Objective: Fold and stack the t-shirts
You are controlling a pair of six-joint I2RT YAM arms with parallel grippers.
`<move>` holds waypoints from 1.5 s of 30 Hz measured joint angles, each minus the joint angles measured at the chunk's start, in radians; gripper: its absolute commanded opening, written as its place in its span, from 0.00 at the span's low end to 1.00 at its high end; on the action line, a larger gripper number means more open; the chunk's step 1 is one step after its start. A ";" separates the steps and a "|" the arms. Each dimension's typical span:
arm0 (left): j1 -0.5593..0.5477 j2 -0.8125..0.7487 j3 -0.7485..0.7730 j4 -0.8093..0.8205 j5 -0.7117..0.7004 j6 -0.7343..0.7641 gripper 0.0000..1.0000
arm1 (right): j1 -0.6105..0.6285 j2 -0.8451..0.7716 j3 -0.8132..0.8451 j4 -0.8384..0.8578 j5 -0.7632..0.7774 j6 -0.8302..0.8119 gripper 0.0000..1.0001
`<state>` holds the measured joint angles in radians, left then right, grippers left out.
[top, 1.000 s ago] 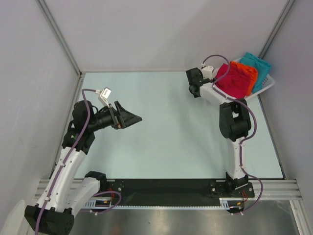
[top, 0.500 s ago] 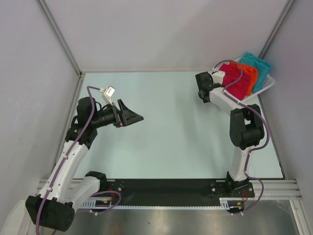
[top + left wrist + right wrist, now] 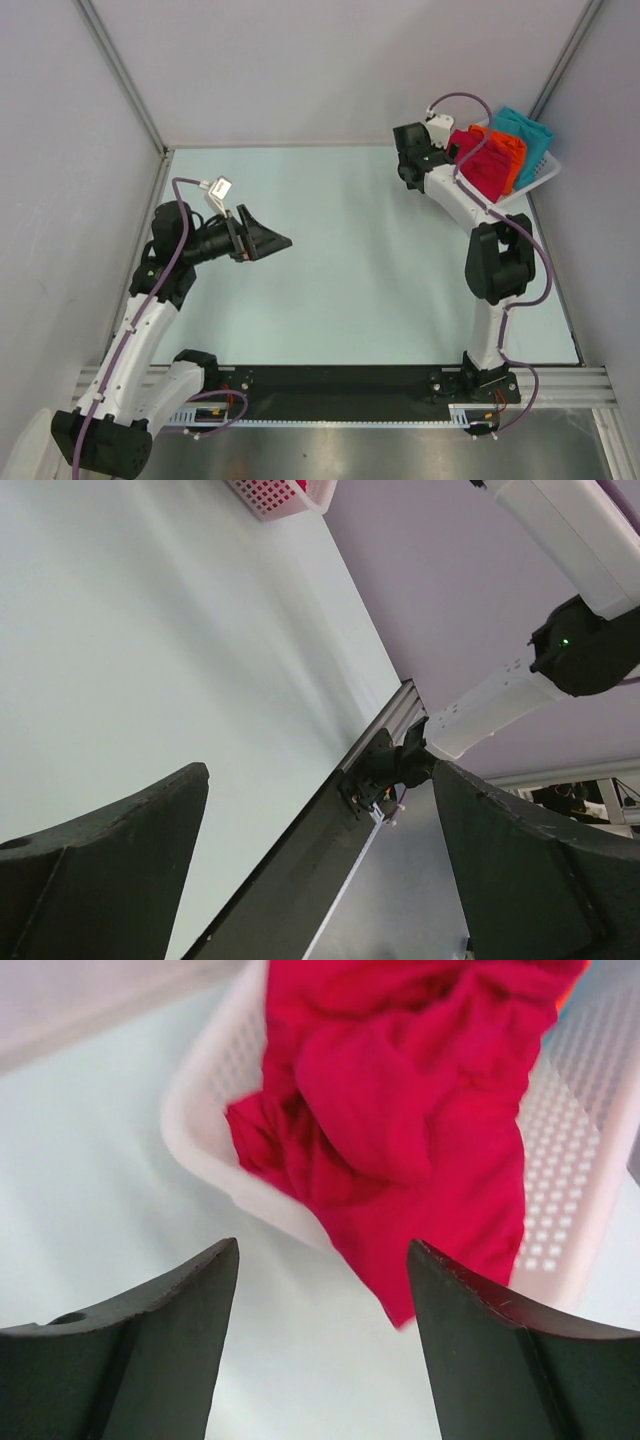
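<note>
Pale table: the right gripper, fingers parted and empty, hangs before a crimson t-shirt spilling over the white basket. The overhead view shows the orange t-shirt and teal t-shirt behind. The left gripper gapes wide, empty.

Lab test cell, plain walls, aluminium rails

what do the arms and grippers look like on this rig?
Same build for left arm and right arm: white links, black joint housings, a purple cable routed along each. The left gripper and right gripper have matte black wedge-shaped fingers. A small white camera sits on each wrist.
</note>
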<state>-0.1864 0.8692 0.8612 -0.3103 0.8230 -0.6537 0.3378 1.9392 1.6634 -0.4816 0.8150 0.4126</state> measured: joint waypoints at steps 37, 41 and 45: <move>0.051 -0.026 0.025 -0.127 -0.032 0.073 1.00 | -0.096 0.168 0.062 0.123 -0.249 -0.127 0.00; 0.064 -0.048 0.025 -0.130 -0.031 0.079 1.00 | -0.114 0.090 -0.050 0.149 -0.248 -0.047 0.00; 0.065 -0.055 0.023 -0.127 -0.028 0.078 1.00 | -0.121 -0.030 -0.205 0.172 -0.273 0.034 0.00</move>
<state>-0.1211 0.8139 0.8837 -0.4370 0.7948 -0.5755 0.2169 1.9095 1.4586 -0.3099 0.5423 0.4469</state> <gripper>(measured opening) 0.996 0.095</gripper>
